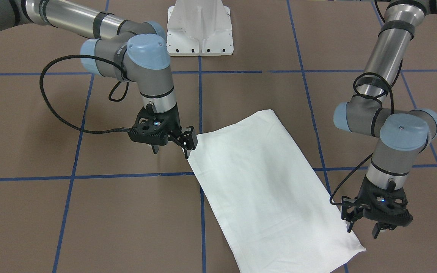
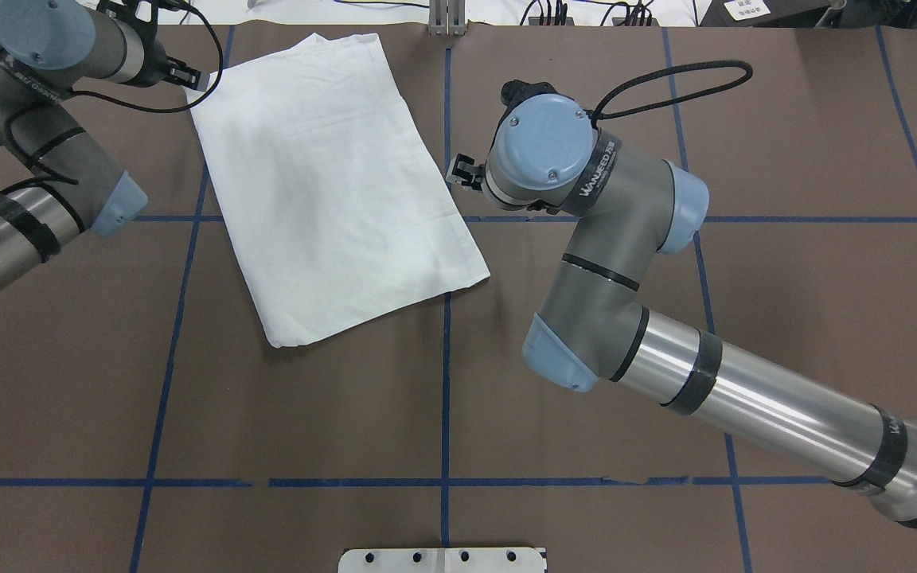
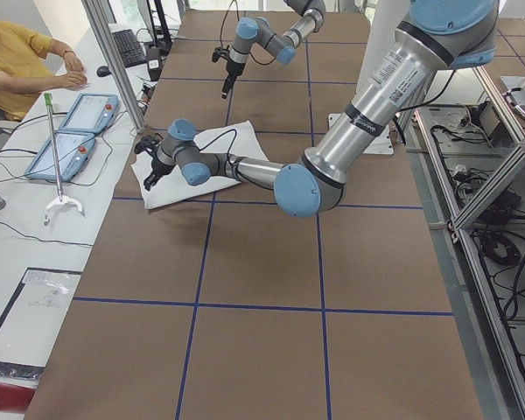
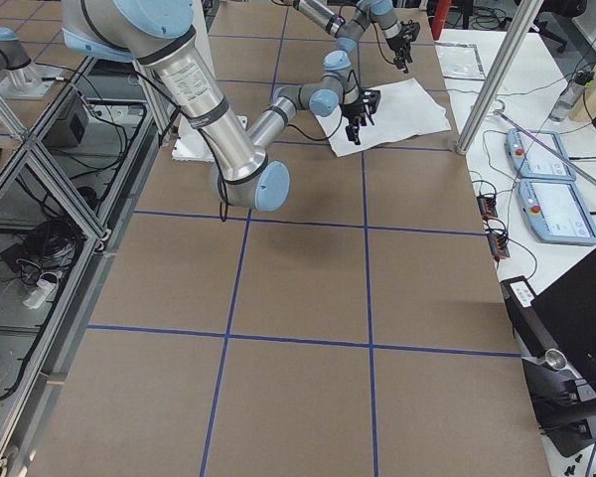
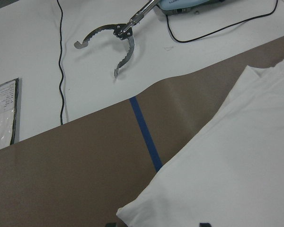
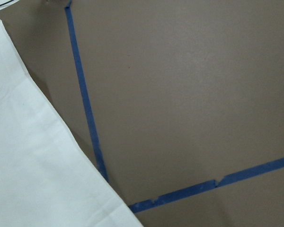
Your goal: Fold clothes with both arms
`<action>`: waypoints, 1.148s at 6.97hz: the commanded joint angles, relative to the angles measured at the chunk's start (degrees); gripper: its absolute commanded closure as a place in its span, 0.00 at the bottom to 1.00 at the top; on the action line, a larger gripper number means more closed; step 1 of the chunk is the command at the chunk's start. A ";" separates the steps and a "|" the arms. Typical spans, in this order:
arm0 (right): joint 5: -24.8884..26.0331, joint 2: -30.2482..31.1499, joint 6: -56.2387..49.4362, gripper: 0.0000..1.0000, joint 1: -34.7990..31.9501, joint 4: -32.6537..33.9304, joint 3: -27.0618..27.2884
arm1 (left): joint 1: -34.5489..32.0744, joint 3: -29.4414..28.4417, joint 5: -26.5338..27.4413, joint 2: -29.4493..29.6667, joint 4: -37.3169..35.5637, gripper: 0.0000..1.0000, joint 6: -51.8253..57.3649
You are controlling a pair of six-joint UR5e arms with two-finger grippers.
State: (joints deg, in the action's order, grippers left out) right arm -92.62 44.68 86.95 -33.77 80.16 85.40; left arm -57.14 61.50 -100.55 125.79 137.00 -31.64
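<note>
The right pincer (image 1: pixel 171 149) is released, with one finger at a corner of the shirt (image 1: pixel 264 189). The left pincer (image 1: pixel 363 230) is also released, just beside the shirt's long edge near the diagonally opposite corner. The shirt lies flat, folded into a white rectangle, askew on the brown tabletop (image 1: pixel 89 227).

The table (image 2: pixel 307 414) lies open between the shirt (image 2: pixel 323 183) and the white pedestal base (image 1: pixel 199 34), and wide on both outer sides; the right arm (image 2: pixel 594 278) hangs over the table just beside the shirt's right edge; the left arm (image 2: pixel 52 151) crowds its far left corner. Past the table's far edge, near the shirt, a metal grabber tool (image 5: pixel 116 40) and cables (image 5: pixel 61 71) lie on a white bench (image 5: pixel 28 47).
</note>
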 commanded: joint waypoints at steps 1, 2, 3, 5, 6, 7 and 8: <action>2.54 -6.51 13.36 0.00 3.44 -0.09 -8.89 | -0.08 3.53 -0.17 -2.47 0.19 0.00 -0.53; 2.71 -7.05 15.51 0.00 4.84 -1.83 -10.41 | -0.08 4.24 -0.17 -3.26 0.20 0.00 -0.53; 2.97 -7.06 17.10 0.00 6.16 -4.46 -12.25 | -0.17 4.42 -0.17 -3.27 0.20 0.00 -0.53; 4.20 -7.15 17.29 0.03 7.92 -4.49 -13.94 | -0.08 4.60 -0.17 -3.62 0.20 0.00 -0.53; 4.21 -7.15 17.73 0.04 8.10 -4.40 -13.94 | -0.08 4.60 -0.17 -3.62 0.20 0.00 -0.53; 4.21 -7.15 17.73 0.04 8.63 -3.70 -13.94 | -0.08 4.60 -0.17 -3.71 0.20 0.00 -0.53; 4.21 -6.97 17.64 0.04 8.72 -3.43 -13.94 | -0.08 4.60 -0.17 -3.71 0.20 0.00 -0.53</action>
State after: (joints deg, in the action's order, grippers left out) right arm -88.44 37.58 104.59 -25.35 76.29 71.50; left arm -57.22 66.09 -100.72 122.12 137.20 -32.17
